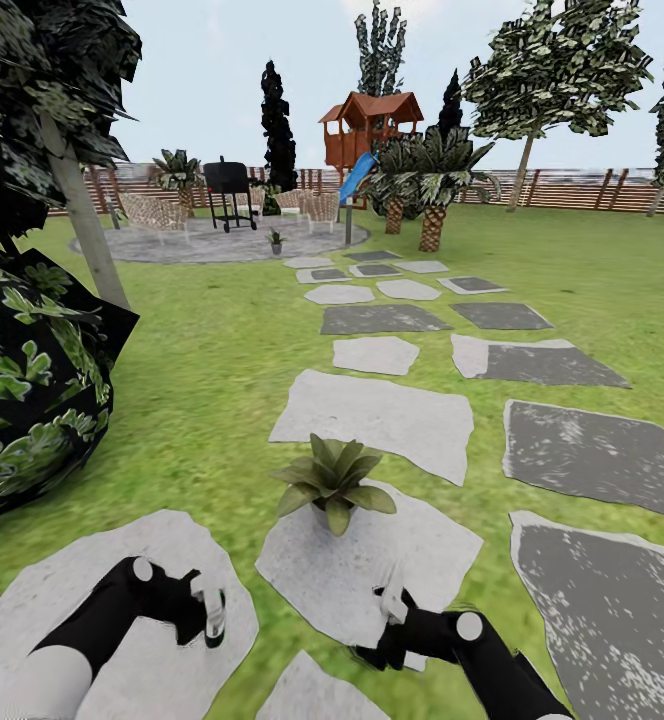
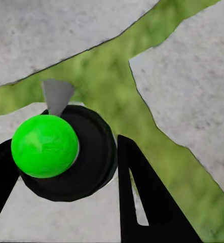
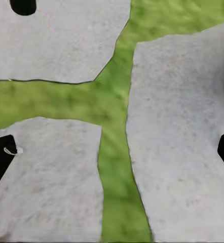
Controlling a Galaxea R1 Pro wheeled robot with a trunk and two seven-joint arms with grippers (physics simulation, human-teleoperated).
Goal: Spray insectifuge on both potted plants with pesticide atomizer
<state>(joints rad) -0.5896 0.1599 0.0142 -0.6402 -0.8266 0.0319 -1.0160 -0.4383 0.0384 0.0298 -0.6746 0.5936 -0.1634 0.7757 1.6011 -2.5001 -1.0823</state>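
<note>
Potted plants: 1 (image 1: pixel 332 482) sits on a stepping stone (image 1: pixel 372 575) at lower center, another (image 1: pixel 275 240) far off on the patio, while the left (image 1: pixel 212 612) gripper holds the sprayer bottle and the right (image 1: pixel 392 607) hangs spread and empty, so bringing the bottle to a plant should come first.

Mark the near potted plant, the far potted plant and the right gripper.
near potted plant (image 1: pixel 334 478), head view, centre of its leaf rosette
far potted plant (image 1: pixel 275 240), head view, its leaves, on the patio edge
right gripper (image 1: pixel 393 600), head view, between its fingertips
</note>
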